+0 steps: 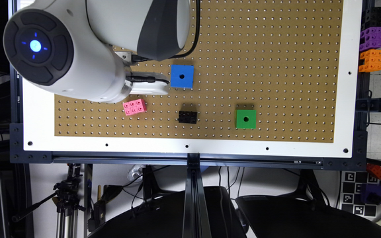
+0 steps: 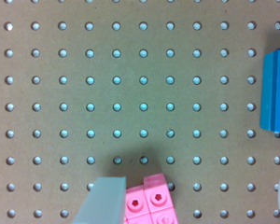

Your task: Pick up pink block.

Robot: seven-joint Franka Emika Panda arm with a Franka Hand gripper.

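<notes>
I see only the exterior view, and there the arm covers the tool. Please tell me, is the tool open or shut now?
Observer: Open. In the wrist view the tool has its two pale fingers set far apart.
Operator: Is the small pink plastic block between them?
Observer: Yes. The small pink plastic block lies between them, but close beside one finger and not centred.
Operator: Does that finger touch it?
Observer: Its edge overlaps the block's side; I cannot tell if they touch.
</notes>
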